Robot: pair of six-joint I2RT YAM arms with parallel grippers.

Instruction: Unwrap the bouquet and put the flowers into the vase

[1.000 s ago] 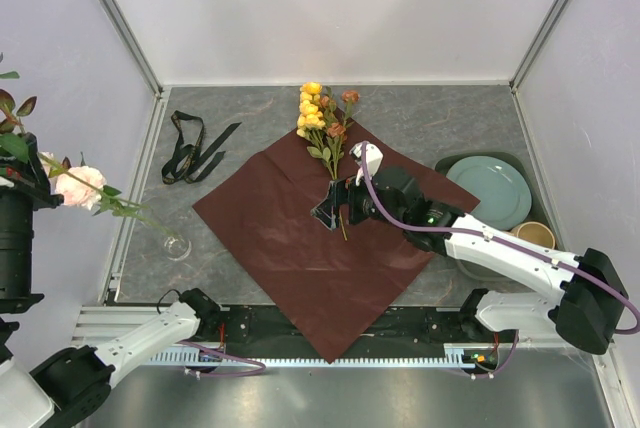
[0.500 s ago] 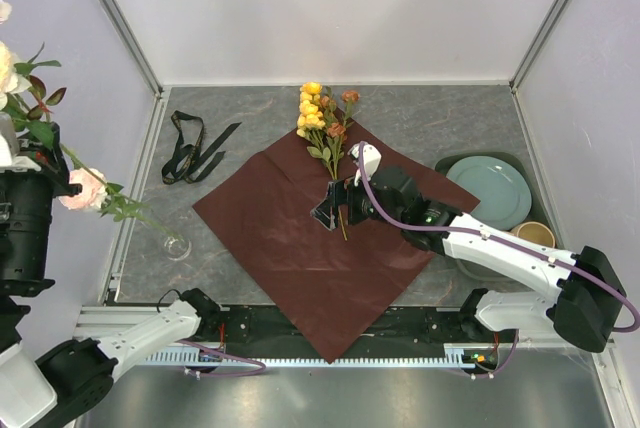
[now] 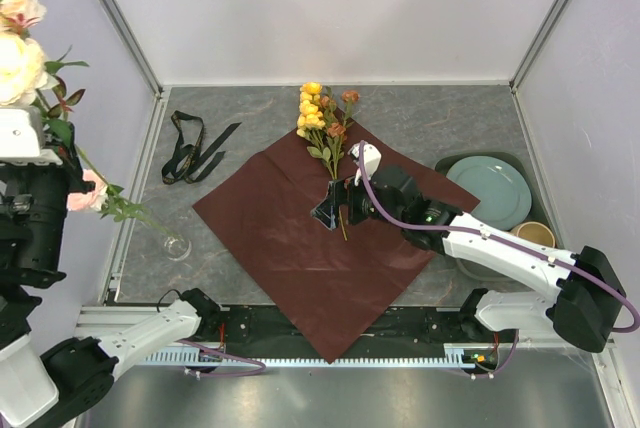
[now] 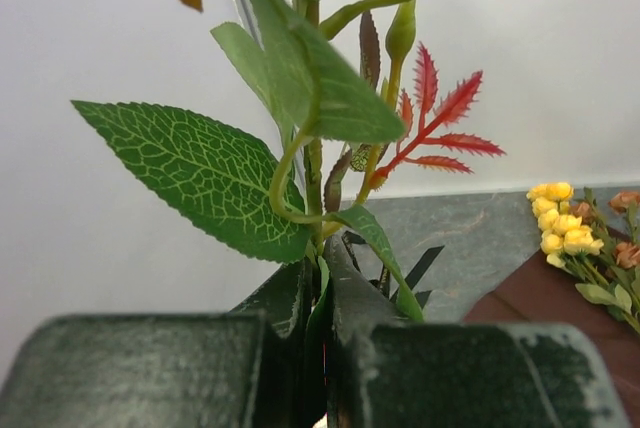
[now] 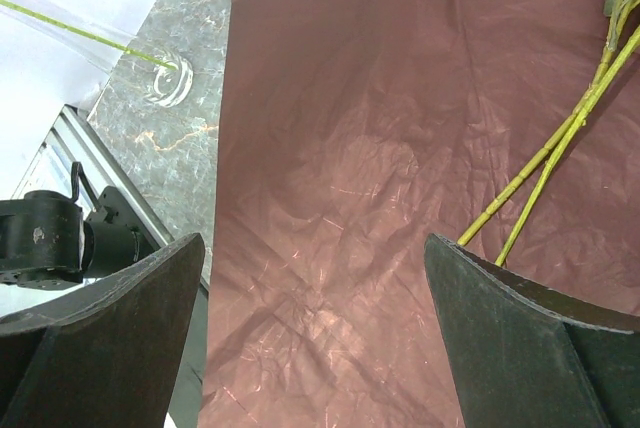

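My left tool (image 4: 322,283) is pressed together on the green stems of the rose bunch (image 3: 20,43). It is raised high at the left side of the scene, beyond the bench's left edge. From the wrist view I see its fingers closed tight around the stalks, with broad green leaves and a red fern-like sprig just above them. Cream and pink blooms stand at the top. One long thin stem slants down from a separate pink rose into the vase (image 3: 178,246), which sits on the grey bench (image 3: 420,118) near its left edge. In the right wrist view the stem's tip sits inside the vase, at its base.

My right tool (image 3: 338,204) is spread wide and holds nothing. It sits over the middle of the maroon wrapping paper (image 3: 290,258), which lies flat and open on the bench. The yellow flowers (image 3: 313,111) lie at the paper's far corner, with rust-orange blooms beside them. Their stems (image 5: 560,143) run nearward and end just beside the tool's right finger (image 5: 520,338).

The black ribbon (image 3: 190,153) lies loose at far left, clear of the paper. A green plate (image 3: 490,191) and a beige mug (image 3: 535,236) sit at the right.
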